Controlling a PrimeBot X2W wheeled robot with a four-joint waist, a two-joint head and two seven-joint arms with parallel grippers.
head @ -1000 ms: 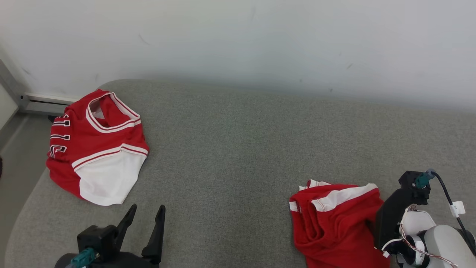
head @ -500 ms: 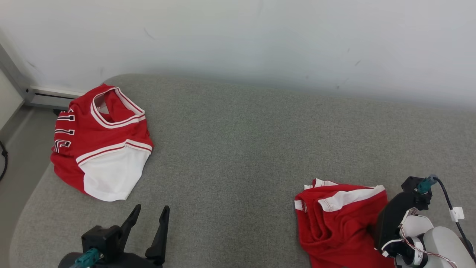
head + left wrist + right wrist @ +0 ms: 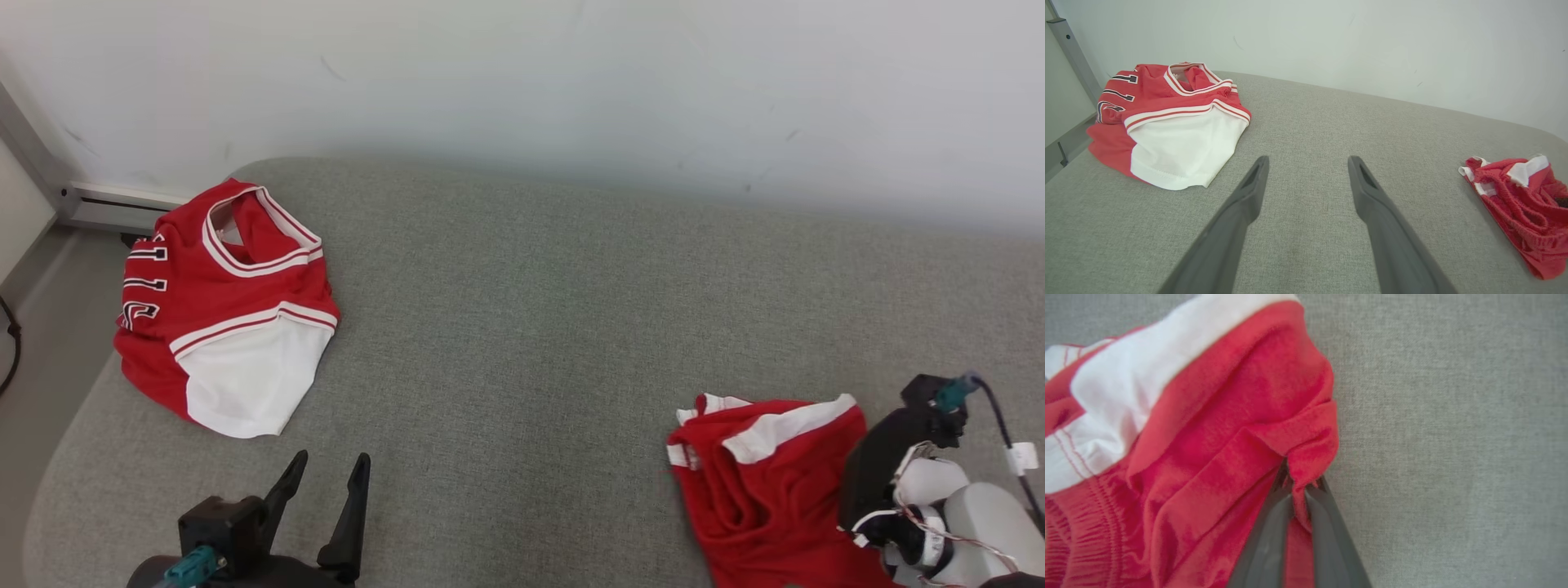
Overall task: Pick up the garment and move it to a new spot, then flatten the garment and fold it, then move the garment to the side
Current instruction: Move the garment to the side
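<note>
Shifted since a second ago: crumpled red garment with white bands and a ribbed waistband (image 3: pixel 759 482), together with the right arm's pale wrist (image 3: pixel 963 506), both now a little further right in the head view. Part of that shift is camera drift.

Item 1. Left pincer (image 3: pixel 331 459): two long dark fingers at the lower left of the head view. The jaws are spread wide with nothing between them, held over bare grey cloth.

Item 2. Right pincer (image 3: pixel 1300 484): fingers drawn together on a bunched fold at the edge of the red garment. Red cloth is caught between the tips and trails down between the fingers. A black housing with a teal connector (image 3: pixel 951 392) stands above the wrist.

Item 3. Red garment, location: near right part of the grey woven fabric-covered worktop (image 3: pixel 531 327). It is heaped and creased, with a white band on its far side. Its near end runs off the bottom edge of the head view. Whether any of it is lifted off the cloth cannot be told.

Item 4. Red sleeveless jersey with striped white-and-red neck trim, black-and-white lettering and a white lower panel (image 3: pixel 220 318). It lies loosely folded at the far left of the worktop, by the rounded corner, well apart from the red garment.

Item 5. Pale scuffed wall (image 3: pixel 531 82) behind the worktop, with grey metal trim (image 3: pixel 114 208) at its foot on the left.
</note>
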